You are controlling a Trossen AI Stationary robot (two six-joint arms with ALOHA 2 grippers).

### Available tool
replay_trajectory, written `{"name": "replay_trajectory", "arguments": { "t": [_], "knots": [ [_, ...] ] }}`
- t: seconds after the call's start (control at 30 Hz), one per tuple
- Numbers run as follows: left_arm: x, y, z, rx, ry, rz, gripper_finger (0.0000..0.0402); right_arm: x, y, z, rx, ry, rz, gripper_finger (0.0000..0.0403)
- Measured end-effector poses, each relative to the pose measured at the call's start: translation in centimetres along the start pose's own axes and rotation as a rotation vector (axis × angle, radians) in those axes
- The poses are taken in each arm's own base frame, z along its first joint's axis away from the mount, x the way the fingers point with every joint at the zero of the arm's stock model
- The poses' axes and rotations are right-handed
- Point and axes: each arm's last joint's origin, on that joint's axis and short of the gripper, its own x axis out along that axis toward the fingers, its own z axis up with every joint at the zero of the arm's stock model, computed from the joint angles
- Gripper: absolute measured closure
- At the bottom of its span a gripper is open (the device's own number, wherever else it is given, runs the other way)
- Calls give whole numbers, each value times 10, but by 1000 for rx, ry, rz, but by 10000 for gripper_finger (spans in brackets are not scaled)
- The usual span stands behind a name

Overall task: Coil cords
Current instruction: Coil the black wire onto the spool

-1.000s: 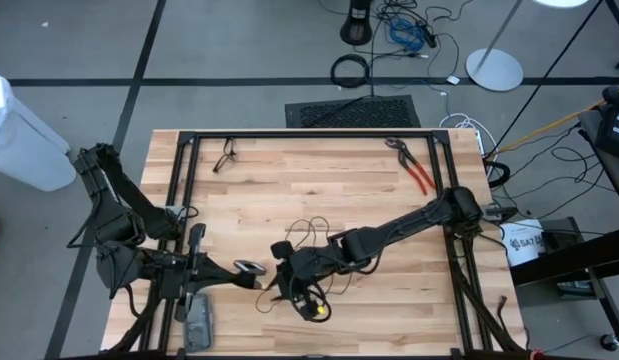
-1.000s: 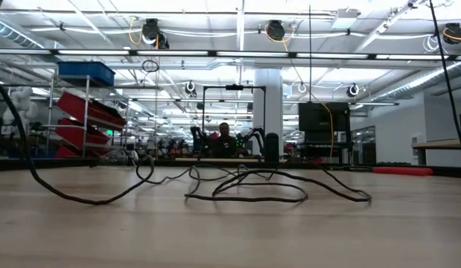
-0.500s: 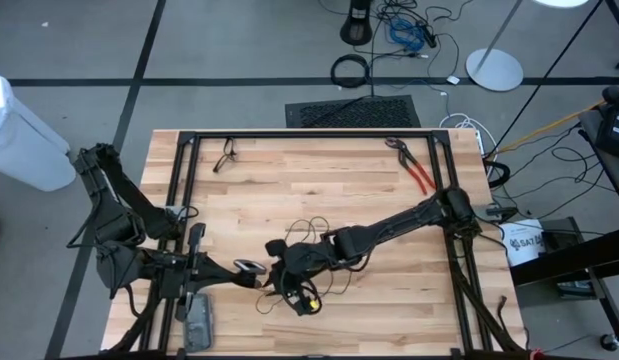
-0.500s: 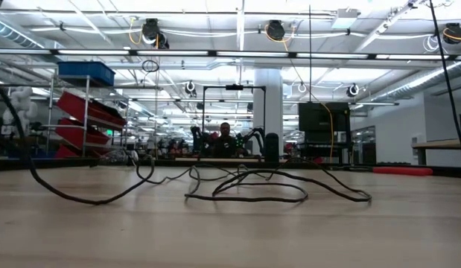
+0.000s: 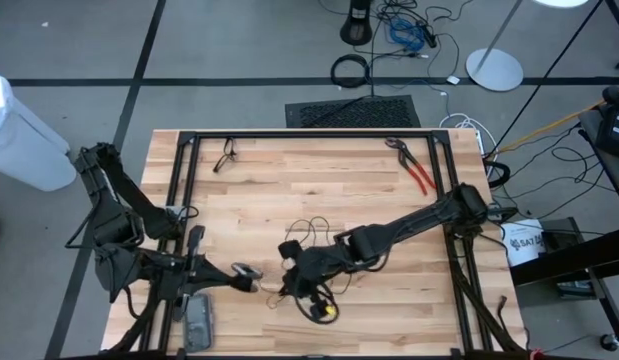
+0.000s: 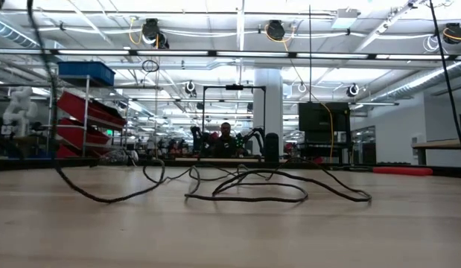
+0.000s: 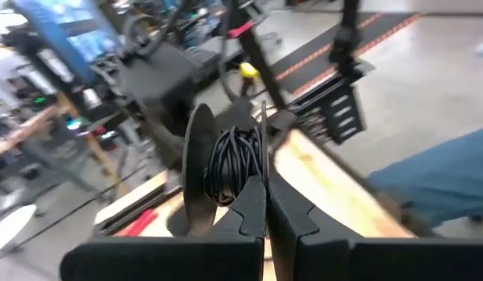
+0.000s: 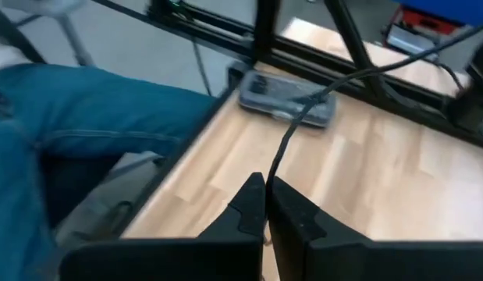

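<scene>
Pinches the thin black cord (image 8: 302, 119) between the right jaws, shut tight on it, with the strand running out ahead of the tips toward a flat grey device (image 8: 288, 101) lying on the counter (image 5: 289, 180). Holds a spool (image 7: 196, 168) in the left jaws, clamped together on its lower edge, with several turns of cord already wound just above the tips. Leaves the rest in loose, overlapping loops on the counter behind the right jaws, well apart from the red-handled pliers (image 5: 417, 170).

Risks a snag first: with loops crossing one another, pulling toward the spool could tighten a crossing into a knot instead of feeding out cleanly. Risks a slip too: so thin a strand, gripped only at the tips, may slide free once tension builds. Could drag wound turns off the spool's open side if tugged sideways, or twist the spool within the left jaws. May also sweep slack off the counter's near edge, since both jaws work close to it.
</scene>
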Motion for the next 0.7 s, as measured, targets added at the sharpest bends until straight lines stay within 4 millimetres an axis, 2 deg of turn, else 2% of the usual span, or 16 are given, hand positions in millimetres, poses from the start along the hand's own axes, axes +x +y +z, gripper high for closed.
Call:
{"name": "replay_trajectory", "arguments": {
  "t": [0.23, 0.4, 0.5, 0.7],
  "knots": [
    [-1, -6, 1, -7, -52, -225, 400, -16, 24, 14, -82, -50, 11, 402],
    [-2, -10, 1, -6, -84, -351, 400, -25, 39, 30, -165, -87, -64, 402],
    [-2, -10, 1, -7, -85, -352, 400, -32, 49, 41, -200, -130, -83, 402],
    [5, 0, -1, -19, -46, -217, 400, -42, 74, 52, -240, -177, -47, 403]
  ]
}}
